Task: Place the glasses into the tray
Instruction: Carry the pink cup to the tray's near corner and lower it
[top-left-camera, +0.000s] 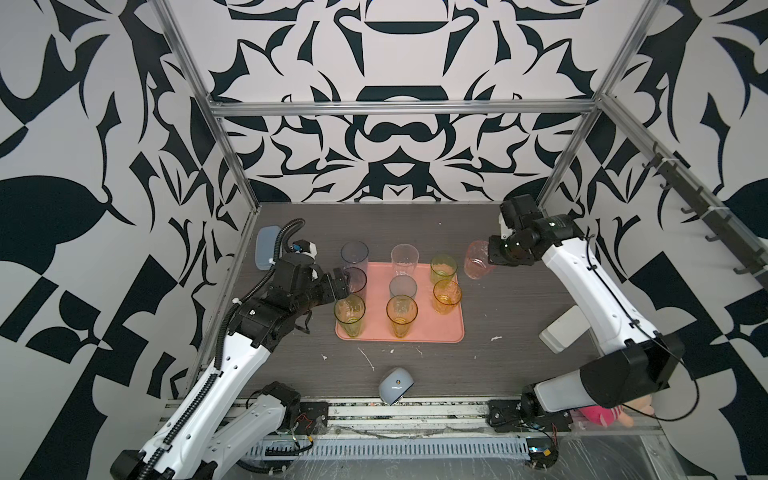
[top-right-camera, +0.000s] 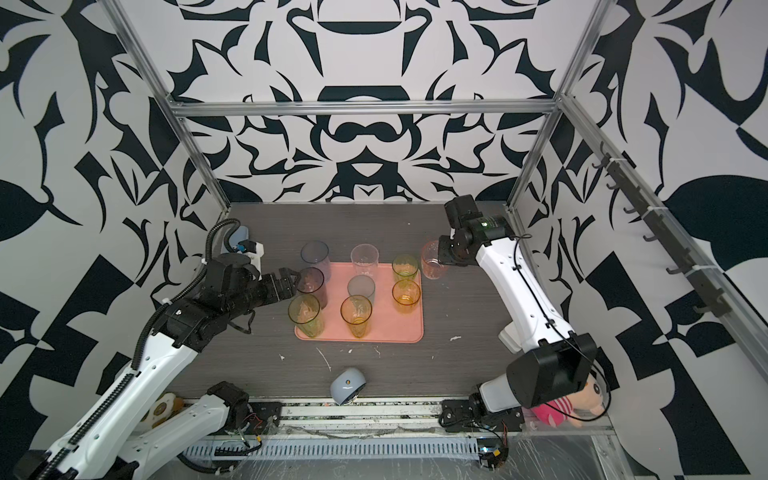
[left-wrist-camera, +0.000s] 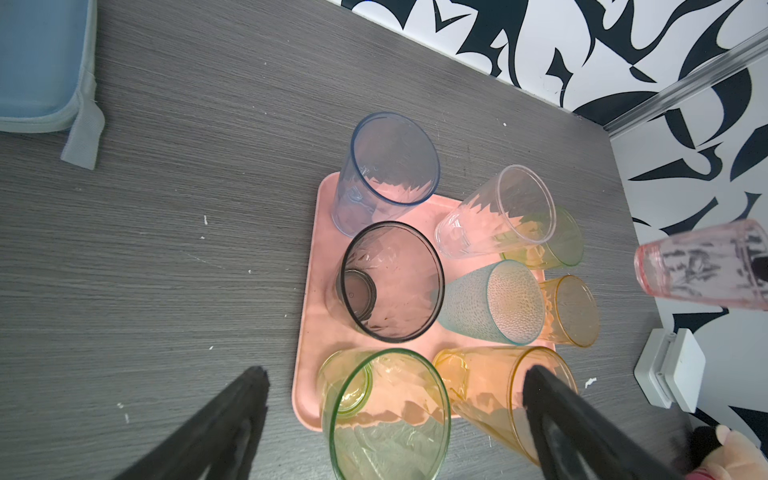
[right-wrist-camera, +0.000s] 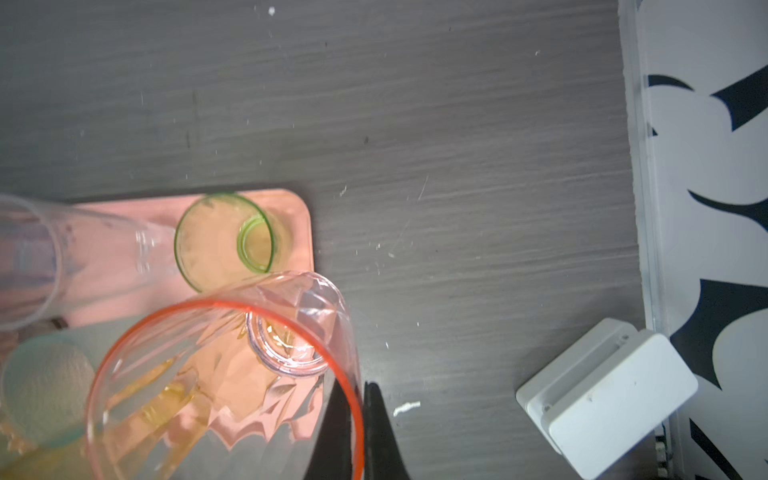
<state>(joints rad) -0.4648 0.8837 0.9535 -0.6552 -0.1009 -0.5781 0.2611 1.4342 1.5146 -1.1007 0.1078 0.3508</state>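
The salmon-pink tray (top-left-camera: 432, 328) (top-right-camera: 395, 330) lies mid-table and carries several glasses, among them a blue-grey one (top-left-camera: 354, 255), a dark grey one (left-wrist-camera: 390, 282), a clear one (top-left-camera: 404, 259) and a tall green one (left-wrist-camera: 386, 415). My left gripper (top-left-camera: 343, 286) (left-wrist-camera: 397, 376) is open at the tray's left edge, its fingers apart above the tall green glass, with nothing held. My right gripper (top-left-camera: 490, 259) (right-wrist-camera: 356, 390) is shut on the rim of a pink glass (top-left-camera: 477, 259) (right-wrist-camera: 232, 374). It holds that glass lifted just off the tray's far right corner.
A pale-blue pouch (top-left-camera: 266, 248) lies at the far left behind my left arm. A white box (top-left-camera: 561, 328) sits under my right arm. A pale-blue rounded object (top-left-camera: 395, 384) rests at the table's front edge, and a plush toy (top-left-camera: 602, 415) lies by the right arm's base.
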